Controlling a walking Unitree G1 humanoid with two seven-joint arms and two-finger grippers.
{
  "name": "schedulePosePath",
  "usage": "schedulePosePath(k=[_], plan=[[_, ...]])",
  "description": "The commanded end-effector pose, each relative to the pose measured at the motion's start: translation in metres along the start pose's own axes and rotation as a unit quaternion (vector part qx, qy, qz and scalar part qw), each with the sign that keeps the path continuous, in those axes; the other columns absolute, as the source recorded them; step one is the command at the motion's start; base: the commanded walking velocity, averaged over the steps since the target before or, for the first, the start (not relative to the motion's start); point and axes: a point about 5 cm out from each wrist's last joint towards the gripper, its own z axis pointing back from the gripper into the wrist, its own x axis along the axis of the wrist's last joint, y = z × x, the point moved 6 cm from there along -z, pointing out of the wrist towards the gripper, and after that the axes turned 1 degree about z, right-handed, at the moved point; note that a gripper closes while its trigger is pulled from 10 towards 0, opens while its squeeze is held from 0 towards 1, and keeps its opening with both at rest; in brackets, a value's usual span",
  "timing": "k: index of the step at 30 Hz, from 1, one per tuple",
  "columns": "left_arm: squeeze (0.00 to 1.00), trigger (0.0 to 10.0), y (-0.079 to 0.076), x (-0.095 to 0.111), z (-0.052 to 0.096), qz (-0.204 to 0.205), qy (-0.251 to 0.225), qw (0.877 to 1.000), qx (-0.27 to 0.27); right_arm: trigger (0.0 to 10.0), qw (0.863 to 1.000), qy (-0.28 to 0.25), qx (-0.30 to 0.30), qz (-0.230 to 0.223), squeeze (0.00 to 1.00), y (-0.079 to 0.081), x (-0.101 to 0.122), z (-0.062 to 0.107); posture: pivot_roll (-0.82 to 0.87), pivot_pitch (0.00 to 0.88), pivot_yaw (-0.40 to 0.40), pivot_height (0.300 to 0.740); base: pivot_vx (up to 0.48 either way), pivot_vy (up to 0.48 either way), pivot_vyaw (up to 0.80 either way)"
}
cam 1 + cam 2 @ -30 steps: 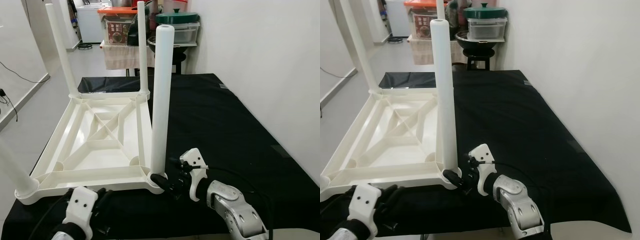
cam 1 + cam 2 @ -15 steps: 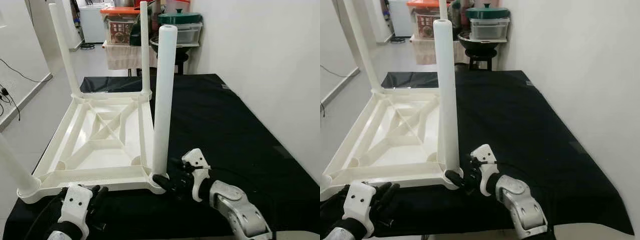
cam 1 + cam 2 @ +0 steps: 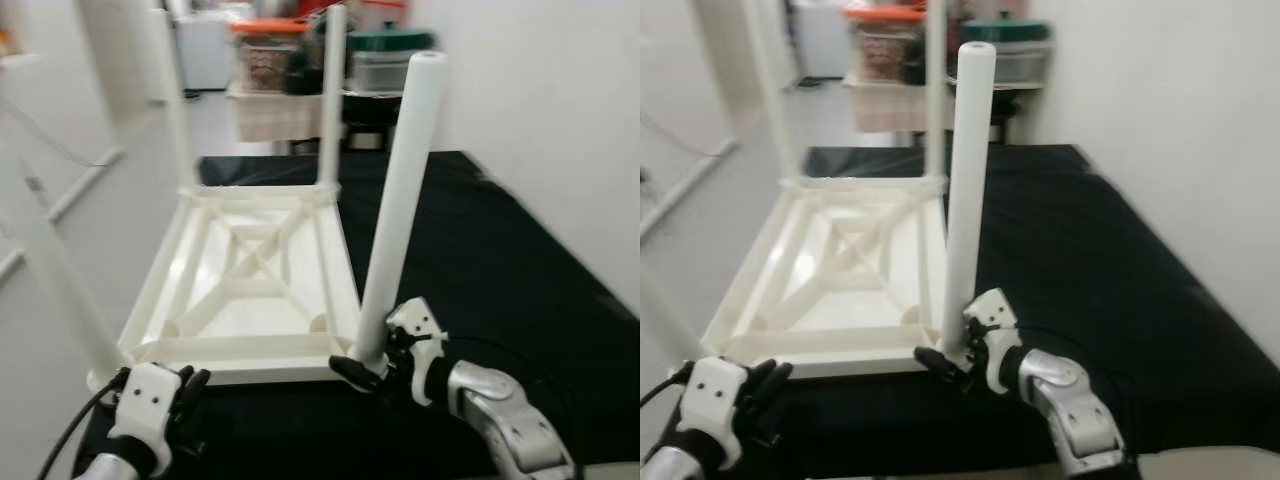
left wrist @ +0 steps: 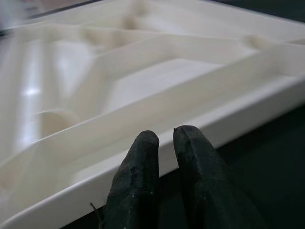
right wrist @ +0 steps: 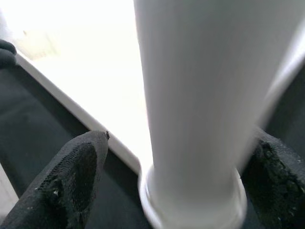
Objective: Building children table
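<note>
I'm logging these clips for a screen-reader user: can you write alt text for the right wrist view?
A thick white table leg stands in its round socket at a corner of the upturned white tabletop, with the right hand around its base, one black finger on each side. Black cloth lies under the tabletop's edge.

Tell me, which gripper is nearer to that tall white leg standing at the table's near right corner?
Right. The right gripper straddles the base of the leg; the left gripper sits by the upturned table's near rim, toward the other corner.
</note>
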Motion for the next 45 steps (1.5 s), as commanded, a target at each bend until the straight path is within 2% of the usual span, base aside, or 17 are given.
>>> schedulePosePath(k=[1,6,11,14,16,19,21,25,29,31,32,34,37,38,42,44,45], plan=[[0.00,10.0,-0.004,-0.007,0.002,0.006,0.014,1.000,-0.010,10.0,1.000,0.019,0.021,0.004,0.00,0.003,-0.006,0.008,0.07,0.000,-0.025,0.740,0.000,0.476,0.00],[0.00,10.0,-0.004,-0.006,0.002,0.003,0.013,1.000,-0.011,10.0,0.998,0.036,0.038,0.016,0.00,0.006,-0.010,0.013,0.08,0.000,-0.027,0.740,0.000,0.000,0.00],[0.00,10.0,-0.007,-0.006,0.003,0.008,0.015,1.000,-0.020,10.0,0.997,0.081,0.016,0.004,0.00,-0.003,-0.026,0.017,0.08,0.000,-0.029,0.740,0.000,0.000,0.00],[0.00,10.0,-0.009,-0.007,0.004,0.013,0.017,0.999,-0.028,10.0,0.993,0.116,0.021,-0.004,0.00,-0.004,-0.036,0.025,0.08,0.000,-0.030,0.740,0.000,0.000,0.00],[0.00,10.0,-0.011,-0.008,0.005,0.015,0.018,0.999,-0.035,10.0,0.986,0.162,0.030,-0.002,0.00,-0.004,-0.047,0.039,0.07,0.000,-0.033,0.740,0.000,0.000,0.00],[0.00,10.0,-0.011,-0.008,0.005,0.015,0.019,0.999,-0.037,10.0,0.983,0.178,0.031,-0.001,0.00,-0.005,-0.051,0.044,0.07,0.000,-0.033,0.740,0.000,0.000,0.00],[0.00,10.0,-0.012,-0.009,0.006,0.017,0.020,0.999,-0.042,10.0,0.975,0.220,0.013,0.007,0.00,-0.016,-0.059,0.060,0.07,0.000,-0.033,0.740,0.000,0.000,0.00],[0.00,10.0,-0.014,-0.009,0.006,0.019,0.022,0.998,-0.048,10.0,0.970,0.240,0.015,0.015,0.00,-0.018,-0.061,0.071,0.07,0.000,-0.035,0.740,0.000,0.000,0.00],[0.00,10.0,-0.017,-0.009,0.007,0.021,0.023,0.998,-0.056,10.0,0.968,0.241,0.062,0.018,0.00,-0.001,-0.056,0.078,0.07,0.000,-0.036,0.740,0.000,0.000,0.00],[0.00,10.0,-0.018,-0.009,0.008,0.022,0.023,0.998,-0.062,10.0,0.964,0.236,0.120,0.025,0.00,0.019,-0.051,0.084,0.07,0.000,-0.036,0.740,0.000,0.000,0.00],[0.00,10.0,-0.018,-0.009,0.008,0.022,0.023,0.998,-0.062,10.0,0.964,0.236,0.120,0.025,0.00,0.019,-0.051,0.084,0.07,0.000,-0.036,0.740,0.000,0.000,0.00],[0.00,10.0,-0.019,-0.010,0.008,0.022,0.023,0.997,-0.067,10.0,0.961,0.197,0.191,0.041,0.00,0.046,-0.033,0.081,0.06,0.000,-0.033,0.740,0.000,0.000,0.00],[0.00,10.0,-0.019,-0.009,0.007,0.021,0.023,0.997,-0.070,10.0,0.960,0.165,0.220,0.050,0.00,0.059,-0.020,0.074,0.06,0.000,-0.031,0.740,0.000,0.000,0.00],[0.00,10.0,-0.019,-0.009,0.007,0.021,0.023,0.997,-0.070,10.0,0.960,0.165,0.220,0.050,0.00,0.059,-0.020,0.074,0.06,0.000,-0.031,0.740,0.000,0.000,0.00],[0.00,10.0,-0.017,-0.006,0.004,0.017,0.014,0.998,-0.060,10.0,0.965,0.128,0.220,0.063,0.00,0.066,-0.007,0.048,0.07,0.000,-0.036,0.740,0.000,0.000,0.00],[0.00,10.0,-0.017,-0.006,0.004,0.017,0.014,0.998,-0.060,10.0,0.965,0.128,0.220,0.063,0.00,0.066,-0.007,0.048,0.07,0.000,-0.036,0.740,0.000,0.000,0.00],[0.00,10.0,-0.013,-0.006,0.004,0.015,0.014,0.999,-0.050,10.0,0.965,0.123,0.223,0.068,0.00,0.069,-0.007,0.041,0.08,0.000,-0.039,0.740,0.000,0.000,0.00]])
